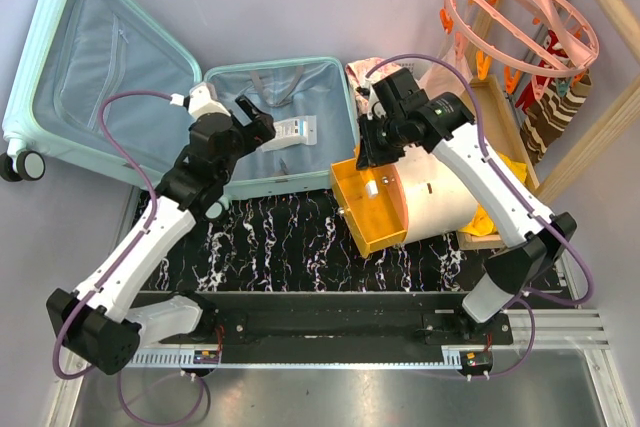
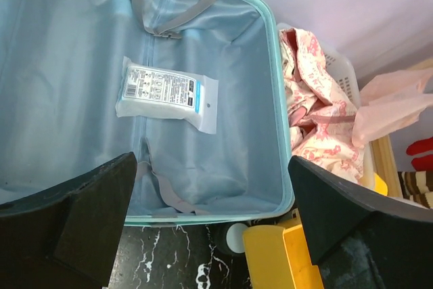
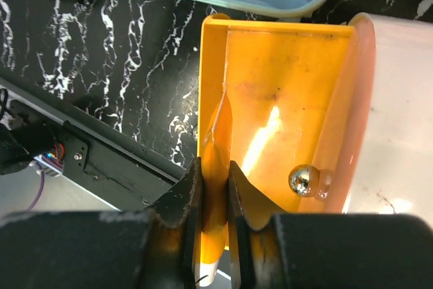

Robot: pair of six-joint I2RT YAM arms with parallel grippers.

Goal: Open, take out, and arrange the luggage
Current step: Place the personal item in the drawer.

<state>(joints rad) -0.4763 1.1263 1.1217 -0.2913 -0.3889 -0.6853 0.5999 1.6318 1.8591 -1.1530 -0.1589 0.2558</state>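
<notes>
Top external: shows luggage (image 1: 90,57) lying fully open, both halves lining-up for easy reaching inside; puts left gripper (image 1: 255,117) over its right half, fingers spread and empty, probably lined up on the packet (image 2: 166,94) lying there. Finds right gripper (image 3: 215,194) just right of luggage, clenched on an orange, white-ended item over the tray.

Luggage (image 1: 110,57): pale mint hard-shell suitcase, opened flat. Both grey-blue lined halves lie exposed at the mat's (image 1: 300,247) far edge.
</notes>
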